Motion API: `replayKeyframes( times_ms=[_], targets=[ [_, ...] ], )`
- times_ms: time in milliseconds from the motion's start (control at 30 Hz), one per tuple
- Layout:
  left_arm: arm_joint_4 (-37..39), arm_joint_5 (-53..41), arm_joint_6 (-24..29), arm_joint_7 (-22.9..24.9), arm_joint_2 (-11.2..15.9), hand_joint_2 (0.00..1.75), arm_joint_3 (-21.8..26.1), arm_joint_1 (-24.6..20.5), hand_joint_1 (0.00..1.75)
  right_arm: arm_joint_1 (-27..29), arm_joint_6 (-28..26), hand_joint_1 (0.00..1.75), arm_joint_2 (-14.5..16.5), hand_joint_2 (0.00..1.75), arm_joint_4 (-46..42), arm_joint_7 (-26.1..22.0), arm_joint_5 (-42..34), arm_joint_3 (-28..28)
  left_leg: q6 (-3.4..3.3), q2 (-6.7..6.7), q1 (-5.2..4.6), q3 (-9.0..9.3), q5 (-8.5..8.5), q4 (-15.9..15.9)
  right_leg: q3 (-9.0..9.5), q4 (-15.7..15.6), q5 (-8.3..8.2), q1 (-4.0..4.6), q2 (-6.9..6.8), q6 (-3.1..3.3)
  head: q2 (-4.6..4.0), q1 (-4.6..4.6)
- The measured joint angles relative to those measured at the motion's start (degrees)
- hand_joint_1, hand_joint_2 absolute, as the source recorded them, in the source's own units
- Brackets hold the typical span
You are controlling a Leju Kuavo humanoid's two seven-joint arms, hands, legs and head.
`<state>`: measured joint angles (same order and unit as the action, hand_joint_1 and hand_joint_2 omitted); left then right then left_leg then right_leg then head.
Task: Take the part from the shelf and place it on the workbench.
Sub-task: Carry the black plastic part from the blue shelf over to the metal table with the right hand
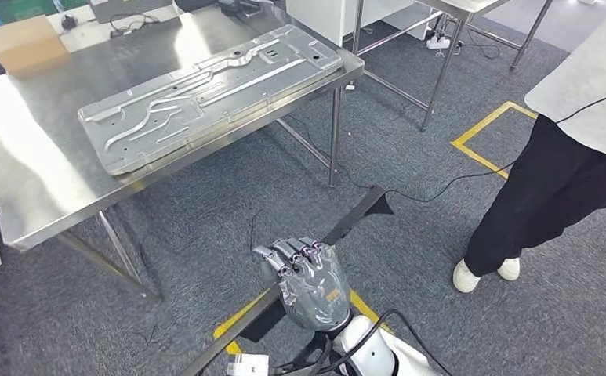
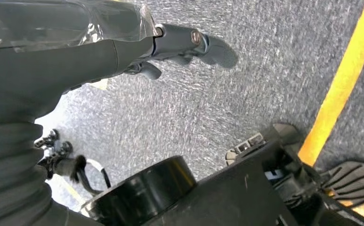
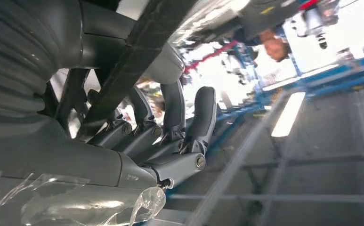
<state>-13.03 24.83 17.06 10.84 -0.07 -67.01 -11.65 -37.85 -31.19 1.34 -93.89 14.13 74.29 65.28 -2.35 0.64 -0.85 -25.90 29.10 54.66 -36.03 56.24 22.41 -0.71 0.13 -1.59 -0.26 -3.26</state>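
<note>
The part, a long stamped sheet-metal panel (image 1: 205,94), lies flat and slantwise on the steel workbench (image 1: 41,172), one end reaching the bench's far right corner. My right hand (image 1: 307,274) hovers over the carpet in front of the bench, well short of its edge. Its fingers (image 3: 189,122) are loosely bent and apart, with nothing in them. My left hand (image 2: 170,44) hangs low over the grey floor and also holds nothing; its thumb (image 2: 189,40) sticks out free.
A person in black trousers (image 1: 550,180) stands at the right. A cardboard box (image 1: 25,43) sits on the bench's far left corner. Another steel table (image 1: 440,16) stands behind. Yellow tape (image 1: 480,133) marks the carpet, and a rigid black bar is above it by my right hand.
</note>
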Motion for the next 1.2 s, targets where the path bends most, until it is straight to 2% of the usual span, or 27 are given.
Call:
replayKeyframes(
  times_ms=[33,67,100,167,200,233,267,333,367,400,500,567,600,667,700,733,767,800,833,900,933,1000,1067,1100,1200],
  targets=[
    [0.0,0.0,0.0,0.0,0.0,1.75,0.0,0.0,0.0,-0.1,0.0,1.75,0.0,1.75,0.0,0.0,0.0,0.0,0.24,-0.04,0.1,-0.57,0.12,1.5,0.55,-0.1,0.28,-0.08,0.0,0.42,0.0,-0.02],
    [0.0,0.0,0.0,0.0,0.0,1.75,0.0,-0.1,0.0,-0.2,0.0,1.75,0.1,1.75,0.0,0.0,0.0,0.0,0.54,-0.07,0.26,-2.05,0.5,4.3,1.13,-0.3,0.55,-0.2,0.01,0.78,0.0,-0.03],
    [0.0,0.0,0.0,0.0,0.0,1.75,0.0,-0.1,0.0,-0.3,0.0,1.75,0.1,1.75,0.0,0.0,0.0,0.0,0.87,-0.11,0.47,-4.33,1.26,8.0,1.64,-0.4,0.92,-0.25,0.01,1.04,0.0,-0.04],
    [0.0,0.0,0.0,-0.1,0.0,1.75,0.0,-0.1,0.0,-0.3,0.0,1.75,0.1,1.75,0.0,0.0,0.0,0.0,1.51,-0.14,0.89,-9.62,3.88,15.2,2.44,-0.4,1.78,-0.26,0.05,1.23,0.0,-0.05],
    [0.0,0.0,0.0,-0.1,0.0,1.75,0.0,-0.1,0.0,-0.3,0.1,1.75,0.1,1.75,0.0,0.0,0.0,0.0,1.75,-0.16,1.08,-11.48,4.79,16.9,2.95,-0.4,2.25,-0.26,0.09,1.17,0.0,-0.05],
    [0.0,0.0,0.0,-0.1,0.0,1.75,0.0,-0.1,0.0,-0.2,0.1,1.75,0.1,1.75,0.0,0.0,0.0,0.0,1.94,-0.19,1.26,-12.38,4.59,16.6,3.61,-0.4,2.77,-0.26,0.12,1.07,0.0,-0.05],
    [0.0,0.0,0.0,-0.2,0.0,1.75,0.0,-0.2,0.0,-0.2,0.2,1.75,0.1,1.75,0.0,0.0,0.0,0.0,2.04,-0.21,1.43,-12.29,2.92,14.3,4.41,-0.4,3.34,-0.26,0.15,0.94,0.0,-0.05],
    [0.0,0.0,0.0,-0.1,0.0,1.75,0.0,-0.1,0.0,-0.2,0.2,1.75,0.1,1.75,0.0,0.0,0.0,0.0,1.94,-0.31,1.62,-10.58,-3.33,6.5,5.92,-0.5,4.48,-0.27,0.22,0.52,0.0,-0.06],
    [0.0,0.0,0.0,-0.1,0.0,1.75,0.0,0.0,0.0,-0.2,0.3,1.75,0.0,1.75,0.0,0.0,0.0,0.0,1.68,-0.36,1.46,-9.97,-5.52,3.4,6.38,-0.6,4.9,-0.28,0.25,0.25,0.0,-0.06],
    [0.0,0.0,-0.1,0.0,0.0,1.75,0.0,0.1,0.0,-0.3,0.3,1.75,0.0,1.75,0.0,0.0,0.0,0.0,1.3,-0.4,1.2,-9.62,-6.93,1.6,6.59,-0.7,5.22,-0.32,0.25,-0.11,0.0,-0.07],
    [0.0,-0.1,-0.1,0.0,0.0,1.75,0.0,0.1,0.0,-0.2,0.4,1.75,0.0,1.75,0.0,0.0,0.0,0.0,-0.13,-0.26,0.6,-8.63,-7.12,0.5,7.03,-0.4,5.44,-0.52,0.17,-1.29,0.0,-0.05],
    [0.0,-0.1,-0.1,0.0,0.0,1.75,0.0,0.0,0.0,-0.3,0.4,1.75,0.0,1.75,0.0,0.0,0.1,0.0,-0.96,-0.13,0.73,-7.29,-6.84,0.0,6.05,2.5,5.8,-0.58,0.11,-1.68,0.0,0.01],
    [0.0,-0.2,-0.1,0.0,0.1,1.75,0.0,-0.1,0.0,-0.3,0.4,1.75,0.0,1.75,0.0,0.0,0.1,0.0,-1.32,-0.12,0.73,-6.66,-6.58,-0.2,4.28,5.7,6.56,-0.61,0.11,-1.79,0.0,0.04],
    [0.0,-0.3,-0.1,0.0,0.1,1.75,0.0,-0.1,0.0,-0.3,0.4,1.75,-0.1,1.75,-0.1,0.0,0.1,0.0,-1.82,-0.13,0.47,-5.76,-5.76,-0.2,-0.72,13.2,9.05,-0.51,0.11,-1.9,0.0,0.07],
    [0.0,-0.4,-0.2,0.0,0.0,1.75,0.0,-0.1,0.0,-0.2,0.5,1.75,-0.1,1.75,-0.1,0.0,0.1,0.0,-1.89,-0.11,0.32,-5.26,-5.3,-0.2,-2.88,15.6,10.12,-0.43,0.12,-1.85,0.0,0.06],
    [0.0,-0.5,-0.2,0.0,0.0,1.75,0.0,0.0,0.0,-0.1,0.5,1.75,-0.2,1.75,-0.1,0.0,0.1,0.0,-1.91,-0.06,0.21,-4.7,-4.81,-0.2,-4.11,16.1,10.29,-0.31,0.12,-1.74,0.0,0.06],
    [0.0,-0.6,-0.3,0.0,-0.1,1.75,0.0,0.0,0.0,0.0,0.6,1.75,-0.2,1.75,-0.1,0.0,0.1,0.0,-1.88,-0.02,0.11,-4.0,-4.29,-0.2,-4.32,14.4,9.16,-0.17,0.12,-1.56,0.0,0.07],
    [0.0,-0.8,-0.4,0.0,-0.1,1.75,0.0,0.1,0.0,0.0,0.7,1.75,-0.3,1.75,-0.1,0.1,0.1,0.0,-1.82,0.01,0.05,-3.21,-3.71,-0.2,-3.52,10.9,6.71,-0.06,0.12,-1.32,0.0,0.06],
    [0.0,-1.0,-0.5,0.0,-0.1,1.75,-0.1,0.1,0.0,0.0,0.7,1.75,-0.3,1.75,-0.1,0.1,0.0,0.0,-1.7,0.02,0.02,-2.57,-3.1,-0.3,-2.26,6.5,3.5,0.06,0.11,-1.06,0.0,0.07],
    [0.0,-1.3,-0.9,0.3,-0.1,1.75,-0.1,0.1,0.0,0.1,0.9,1.75,-0.4,1.75,-0.1,0.4,0.0,0.0,-1.24,0.06,-0.1,-1.56,-2.01,-0.3,-0.32,0.6,-0.1,0.36,0.07,-0.56,0.0,0.03],
    [0.0,-1.4,-1.1,0.5,-0.1,1.75,-0.2,0.1,0.0,0.3,1.0,1.75,-0.5,1.75,-0.1,0.6,0.0,-0.1,-0.93,0.07,-0.15,-1.31,-1.71,-0.3,-0.01,-0.3,-0.59,0.49,0.07,-0.25,0.0,0.03],
    [0.0,-1.8,-1.2,0.9,-0.1,1.75,-0.2,0.3,0.0,0.5,1.1,1.75,-0.6,1.75,-0.2,1.0,0.1,-0.1,-0.37,0.05,-0.22,-0.97,-1.35,-0.1,0.41,-0.4,-0.32,0.48,0.1,0.44,0.0,0.02],
    [0.0,-1.9,-1.2,1.0,0.0,1.75,-0.3,0.4,0.0,0.8,1.3,1.75,-0.6,1.75,-0.4,1.3,0.1,-0.2,0.15,-0.03,-0.13,-1.95,-0.72,2.4,1.2,-0.7,-0.03,0.19,0.12,1.1,0.0,0.01],
    [0.0,-2.0,-1.2,1.0,0.0,1.75,-0.3,0.3,0.0,0.8,1.4,1.75,-0.6,1.75,-0.4,1.4,0.2,-0.3,0.48,-0.06,0.05,-3.58,0.11,5.3,1.56,-0.8,0.19,0.06,0.13,1.33,0.0,0.0],
    [0.0,-1.8,-1.0,0.9,0.0,1.75,-0.3,-0.1,0.0,1.1,1.7,1.75,-0.8,1.75,-0.5,1.4,0.6,-0.3,1.42,-0.13,0.72,-10.6,3.96,15.9,2.34,-0.8,1.22,0.08,0.14,1.58,0.0,0.0]
  ],
)
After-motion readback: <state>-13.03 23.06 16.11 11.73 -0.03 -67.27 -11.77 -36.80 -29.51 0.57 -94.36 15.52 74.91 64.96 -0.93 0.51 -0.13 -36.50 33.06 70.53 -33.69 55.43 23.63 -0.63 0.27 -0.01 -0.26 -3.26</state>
